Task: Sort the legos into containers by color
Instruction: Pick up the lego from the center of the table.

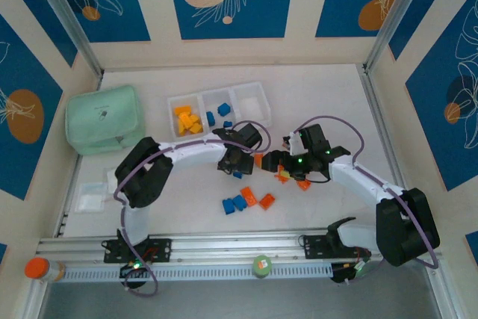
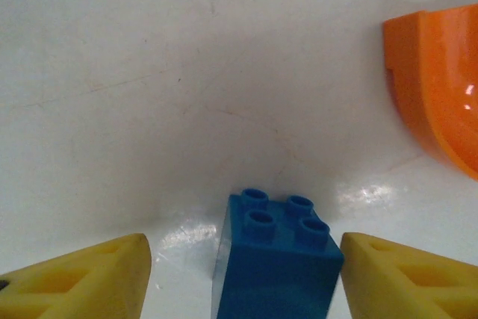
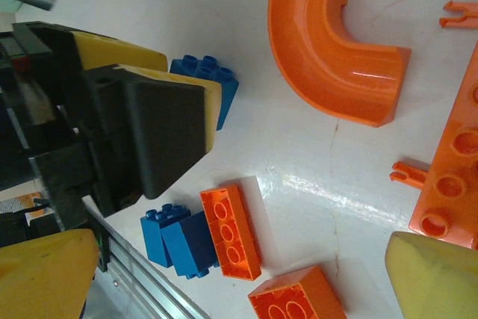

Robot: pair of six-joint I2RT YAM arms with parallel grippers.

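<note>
The tray holds yellow bricks in its left compartment and blue bricks in its middle one. Just in front of the tray, the left claw stands open astride a blue brick on the counter. A pick for the middle compartment looks to be in hand, and next the claw must close squarely and lift. Further right, the right claw hangs wide open, holding nothing, above orange pieces. The left wrist view shows a gap between the brick and one fingertip. The right wrist view adds the orange arch and studded bar.
</note>
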